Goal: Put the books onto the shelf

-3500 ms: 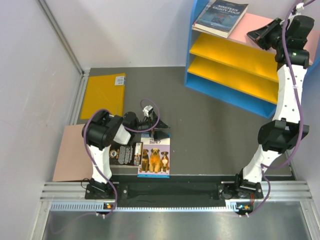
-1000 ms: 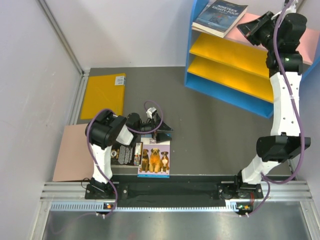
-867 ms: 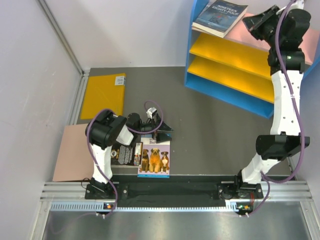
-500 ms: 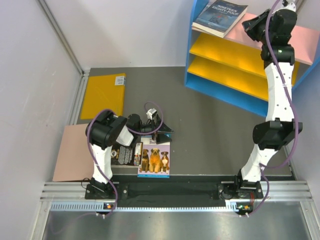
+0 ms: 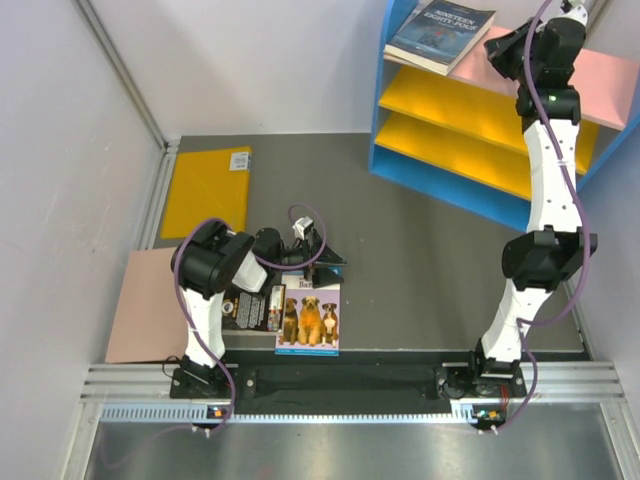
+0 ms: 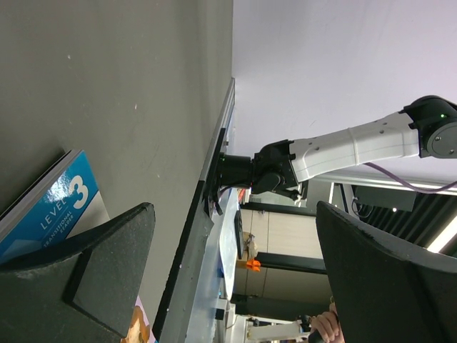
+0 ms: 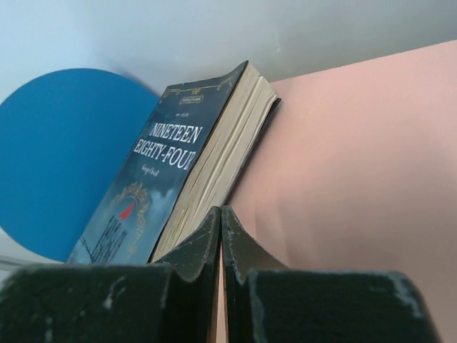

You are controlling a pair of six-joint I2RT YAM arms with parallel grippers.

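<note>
Top external shows one dark navy paperback point(image 5: 440, 35) on the pink top board point(image 5: 610, 78) of the blue-sided shelf point(image 5: 384, 90); my right gripper point(image 5: 503, 52) sits clenched, empty, beside it; blue dog-cover paperback point(image 5: 309, 320) and black paperback point(image 5: 247, 308) lie unshelved by my spread-open left gripper point(image 5: 328, 264).

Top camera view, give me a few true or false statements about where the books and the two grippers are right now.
1. The navy book lies on the shelf's pink top board. True.
2. The right gripper is open. False: its fingers are closed together with nothing between them, close to the navy book's page edge.
3. The dog book is on a yellow shelf. False: it lies flat on the table, near the left arm's base.
4. The left gripper is open. True.
</note>
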